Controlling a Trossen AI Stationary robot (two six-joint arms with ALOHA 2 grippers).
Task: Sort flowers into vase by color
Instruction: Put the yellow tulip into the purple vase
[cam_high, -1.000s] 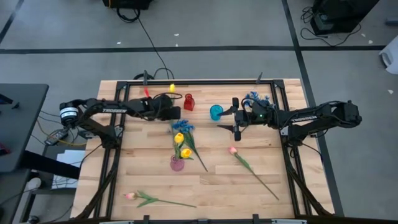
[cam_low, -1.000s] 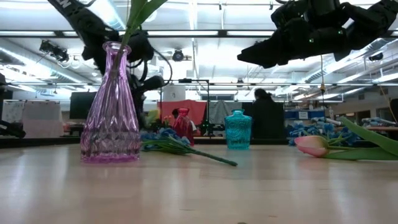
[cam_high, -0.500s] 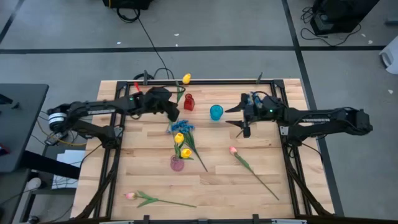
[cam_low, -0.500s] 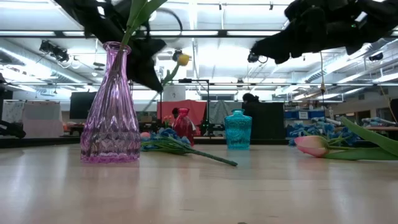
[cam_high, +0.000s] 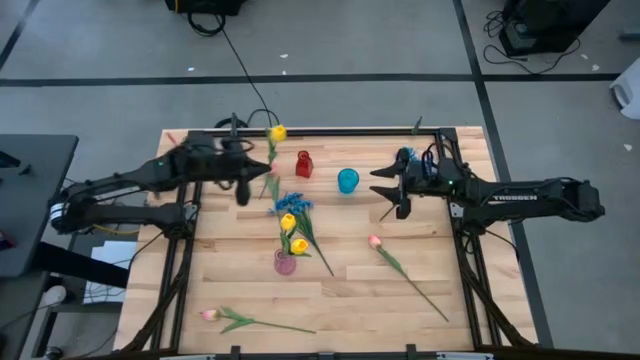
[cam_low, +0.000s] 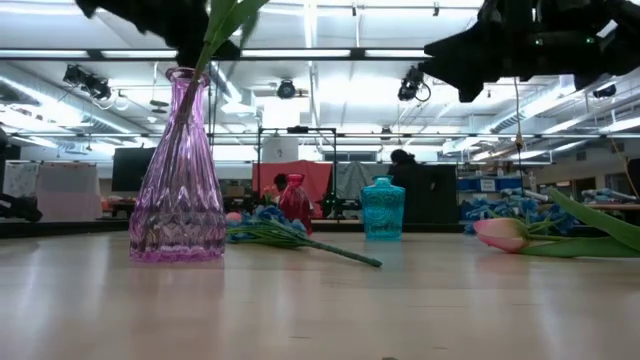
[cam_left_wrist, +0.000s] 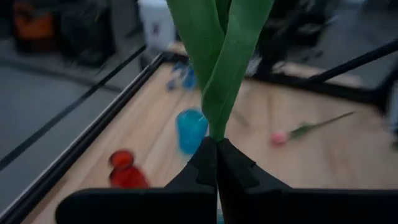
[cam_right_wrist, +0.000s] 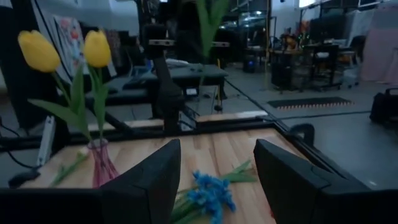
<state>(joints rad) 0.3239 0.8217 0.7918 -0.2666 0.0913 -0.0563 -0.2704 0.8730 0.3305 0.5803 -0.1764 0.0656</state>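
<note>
My left gripper (cam_high: 258, 172) hovers near the table's far left, shut on a yellow tulip (cam_high: 277, 132) whose green leaves (cam_left_wrist: 217, 56) rise from the fingers. My right gripper (cam_high: 388, 190) stands open above the far right of the table, with nothing between its fingers (cam_right_wrist: 149, 177). A pink vase (cam_high: 285, 263) holds two yellow tulips (cam_right_wrist: 59, 50). A red vase (cam_high: 303, 164) and a teal vase (cam_high: 347, 181) stand at the back. A blue flower (cam_high: 293, 205) lies between them and the pink vase. Pink tulips (cam_high: 374, 241) (cam_high: 208, 315) lie on the wood. My left gripper pinches the yellow tulip's green stem and leaves (cam_left_wrist: 216, 134) between its two fingers, below the bloom. The fingers come nearly level from the table's left. The tulip is lifted clear of the table and stands up from the fingers, bloom toward the far edge.
More blue blooms (cam_low: 500, 210) lie at the far right, behind my right gripper. A black metal frame (cam_high: 330, 130) runs round the table's edges. Bare wood shows in the near middle (cam_high: 340, 300). The low view shows a person (cam_low: 405, 160) in the room beyond the table.
My left gripper has risen, rolling its wrist, with the yellow tulip still in its hold; the tulip has gone up with it, away from the red vase. My right gripper has pulled back a little toward the right edge.
</note>
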